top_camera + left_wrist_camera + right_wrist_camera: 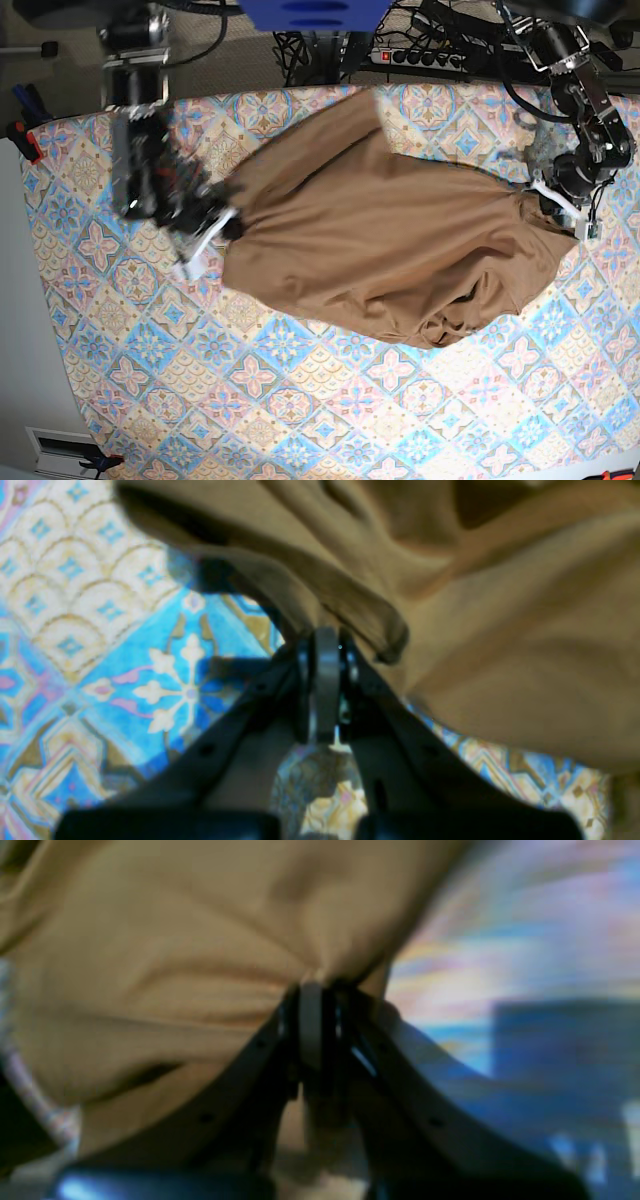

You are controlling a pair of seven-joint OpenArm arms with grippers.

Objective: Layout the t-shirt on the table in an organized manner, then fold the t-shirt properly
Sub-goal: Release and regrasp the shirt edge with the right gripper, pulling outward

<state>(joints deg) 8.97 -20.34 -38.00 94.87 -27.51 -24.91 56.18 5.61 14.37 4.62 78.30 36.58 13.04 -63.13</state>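
- Two grips on one garment: left gripper (325,645) clenched on a bunched edge of the t-shirt (385,235), right gripper (320,990) pinched onto the opposite edge, cloth gathered at both sets of closed jaws.
- Stretched between the two arms across the far half of the table (300,420), with one tapered part reaching the table's far edge.
- Spread wide but not flat: deep diagonal creases through the middle, a crumpled lump along the near hem.
- Sleeves, collar and neck tag not told apart in any view; which corners are gripped, impossible to say.
- Blurred right wrist view and blurred right arm in the base view, likely in motion.
- Layout stage judged roughly midway: opened out, not squared or smoothed.
- Left to do, by the look of it: tension out the wrinkles, lay flat, align with the tile pattern, then every fold.
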